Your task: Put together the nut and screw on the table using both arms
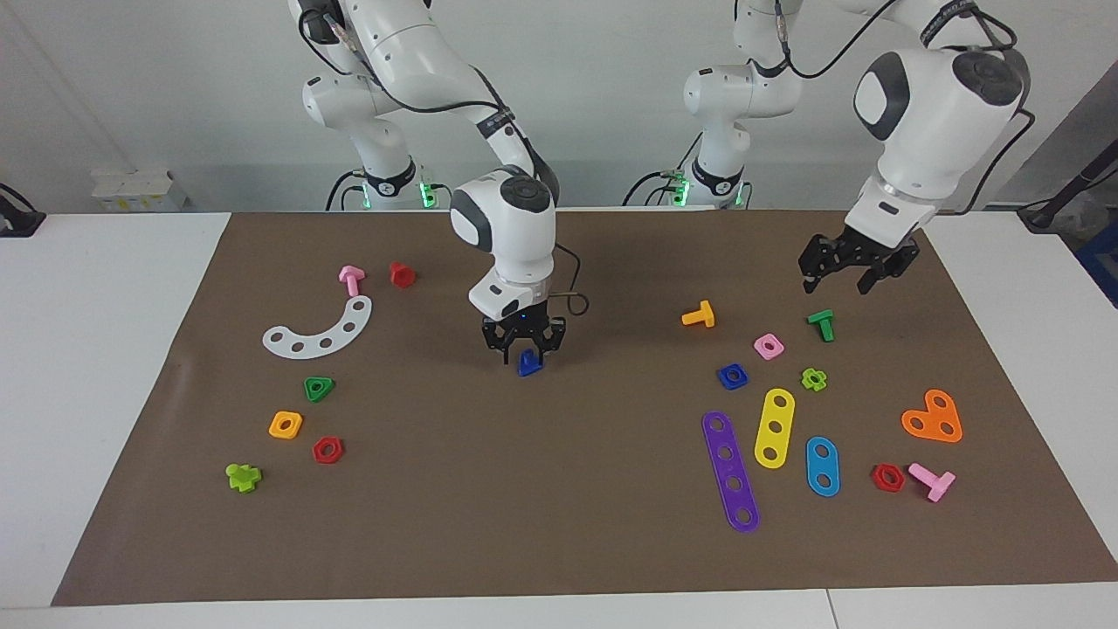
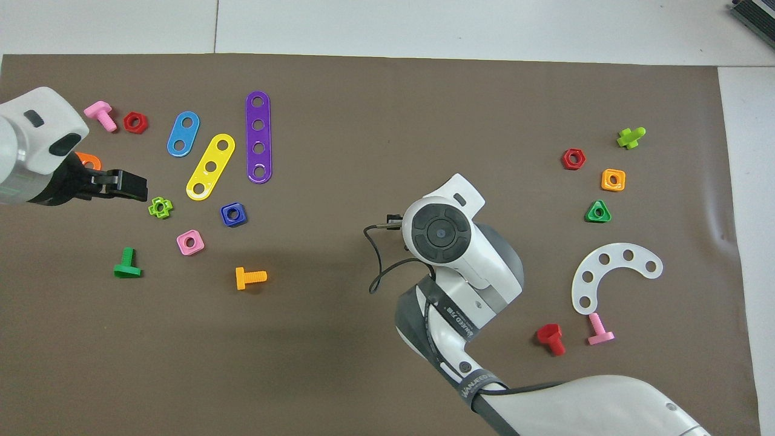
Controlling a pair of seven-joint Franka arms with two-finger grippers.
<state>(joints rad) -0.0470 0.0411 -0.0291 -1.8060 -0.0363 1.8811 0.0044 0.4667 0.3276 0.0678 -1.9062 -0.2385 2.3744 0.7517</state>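
Observation:
The dark-blue screw (image 1: pixel 528 362) sits between the fingers of my right gripper (image 1: pixel 526 353), which is opening to let go of it low over the middle of the brown mat (image 1: pixel 524 515). In the overhead view the right arm's wrist hides both. The dark-blue nut (image 1: pixel 733 376) lies flat on the mat toward the left arm's end, beside a pink square nut (image 1: pixel 769 346); it also shows in the overhead view (image 2: pixel 233 214). My left gripper (image 1: pixel 840 278) is open and empty in the air over the mat near a green screw (image 1: pixel 822 324); it also shows in the overhead view (image 2: pixel 130 185).
Purple (image 1: pixel 730 470), yellow (image 1: pixel 774 427) and blue (image 1: pixel 822 466) perforated strips, an orange heart plate (image 1: pixel 933 418) and an orange screw (image 1: pixel 700 315) lie around the nut. A white curved strip (image 1: pixel 321 332) and several small nuts and screws lie toward the right arm's end.

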